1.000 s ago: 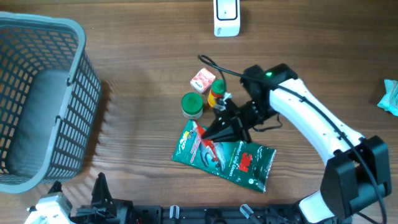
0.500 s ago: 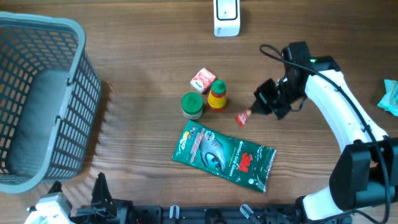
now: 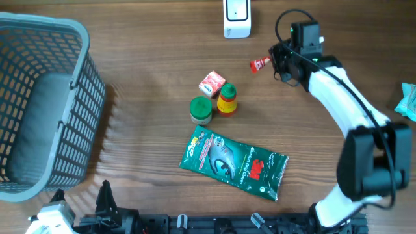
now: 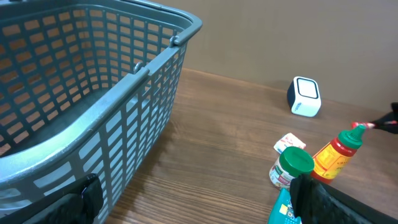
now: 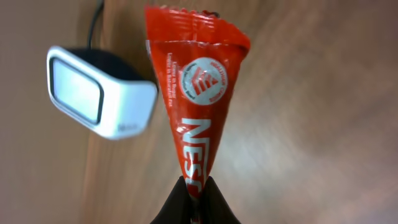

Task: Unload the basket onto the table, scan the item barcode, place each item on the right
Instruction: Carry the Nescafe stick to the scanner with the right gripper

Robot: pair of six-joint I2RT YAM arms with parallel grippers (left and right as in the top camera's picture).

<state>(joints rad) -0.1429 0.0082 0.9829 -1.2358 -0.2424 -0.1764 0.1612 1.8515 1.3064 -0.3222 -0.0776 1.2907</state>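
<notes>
Pinching one end of the red sachet, the right tool has its fingers together on it. In the right wrist view the fingertips cover the pack's bottom seal. The sachet sticks out from the tool toward the white scanner, sitting just right of it and a bit nearer the robot, not touching.

Print on the pack reads "NES", w/ the rest hidden behind the fingers. Can't make out a barcode on the face shown. The scanner is blurred in the wrist view, and can't tell if the pack is lined up w/ its window.

The left tool is mostly cut off at the frame bottom, w/ its dark fingers wide apart and gripping nothing. A teal item is cut off at the right edge, so it can't be identified.

The grey basket stands at the left of the surface, well apart from the rest, and only its own floor shows inside. Mid-surface there is a green-lid jar beside a yellow bottle, a small red-white box just behind them, and a green pouch lying flat in front.
</notes>
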